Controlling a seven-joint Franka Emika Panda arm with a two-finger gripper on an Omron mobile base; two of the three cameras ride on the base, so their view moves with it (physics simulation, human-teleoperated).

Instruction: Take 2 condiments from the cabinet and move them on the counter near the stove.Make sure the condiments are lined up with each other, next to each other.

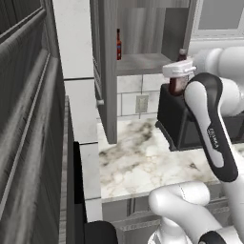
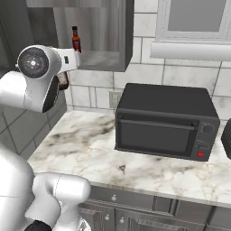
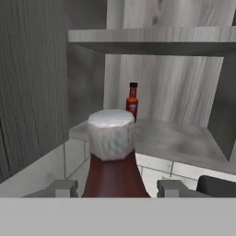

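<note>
Small light lettering runs along the black band of the robot's forearm (image 1: pixel 215 143), below the claw (image 1: pixel 178 71), too small to read. The slim red bottle (image 3: pixel 132 102) beyond the claw bears a blurred, unreadable label.

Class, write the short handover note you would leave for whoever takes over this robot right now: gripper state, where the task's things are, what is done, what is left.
Gripper: jaws shut on the dark red-brown bottle, held in the air just outside the open cabinet, to the left of the toaster oven.
Slim red bottle: upright on the cabinet shelf, near the back wall.
Counter: no bottle on it yet. The stove is not in sight from here.
Done: first bottle lifted out of the cabinet.
Left: set it on the counter near the stove, fetch the red bottle, stand it right beside the first, lined up.
</note>
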